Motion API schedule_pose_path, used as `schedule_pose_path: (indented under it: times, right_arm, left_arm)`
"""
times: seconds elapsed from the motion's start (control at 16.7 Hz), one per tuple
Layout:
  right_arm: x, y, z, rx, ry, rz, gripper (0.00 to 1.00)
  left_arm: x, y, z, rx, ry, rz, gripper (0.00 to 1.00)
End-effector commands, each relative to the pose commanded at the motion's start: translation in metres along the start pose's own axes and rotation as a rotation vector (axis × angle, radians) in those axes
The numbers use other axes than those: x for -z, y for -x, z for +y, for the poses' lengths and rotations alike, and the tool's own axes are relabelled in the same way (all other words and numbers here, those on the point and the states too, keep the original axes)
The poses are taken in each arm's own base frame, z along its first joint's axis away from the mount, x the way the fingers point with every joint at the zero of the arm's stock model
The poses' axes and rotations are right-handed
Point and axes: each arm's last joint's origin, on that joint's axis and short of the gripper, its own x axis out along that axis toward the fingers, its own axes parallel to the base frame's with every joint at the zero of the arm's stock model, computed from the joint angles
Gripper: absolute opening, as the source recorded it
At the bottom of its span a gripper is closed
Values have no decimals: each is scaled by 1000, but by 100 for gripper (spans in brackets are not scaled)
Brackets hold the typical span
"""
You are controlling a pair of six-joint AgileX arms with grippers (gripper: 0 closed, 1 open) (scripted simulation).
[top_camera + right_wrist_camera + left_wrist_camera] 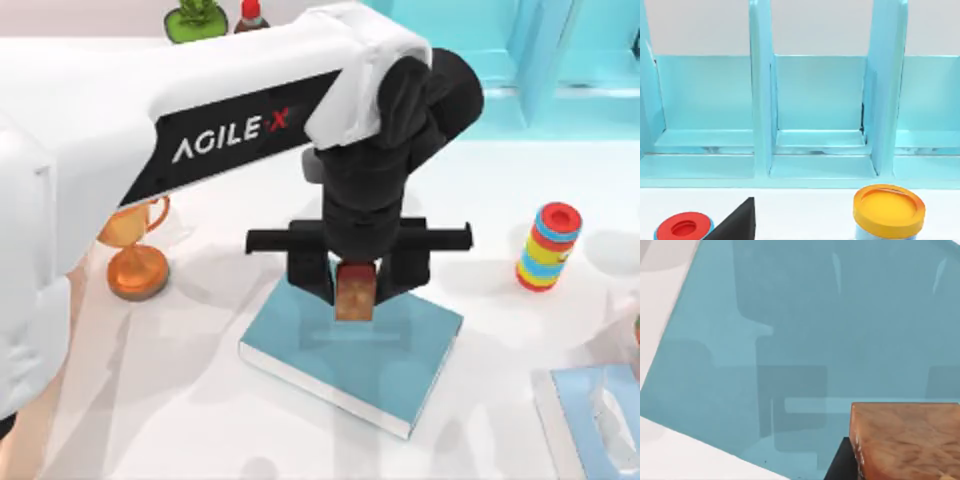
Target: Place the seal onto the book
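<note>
Item: our left gripper (356, 290), frame centre, fingers clamping the seal (355, 293) above the book (390, 370); tipping likely if released high.

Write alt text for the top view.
The left gripper holds the seal over the teal book at the table's middle. A gold trophy stands to the left, a striped cylinder to the right, and a tissue box at lower right.

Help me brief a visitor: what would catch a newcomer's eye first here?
The big white left arm sweeping in from the table's left, its gripper shut on the seal just above the teal book at mid-table. Next, the orange-gold trophy at left and the striped cylinder at right.
</note>
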Motion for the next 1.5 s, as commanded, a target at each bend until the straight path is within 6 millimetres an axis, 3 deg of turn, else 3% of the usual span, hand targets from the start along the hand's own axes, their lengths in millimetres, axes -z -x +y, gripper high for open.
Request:
schedule_pose_path:
  times: [0.12, 0.9, 1.5]
  right_arm:
    - [0, 0, 0, 0, 0, 0, 100]
    - [0, 0, 0, 0, 0, 0, 100]
    - [0, 0, 0, 0, 0, 0, 100]
  left_arm:
    - [0, 0, 0, 0, 0, 0, 0]
    - [0, 0, 0, 0, 0, 0, 98]
    - [0, 0, 0, -1, 1, 1, 100]
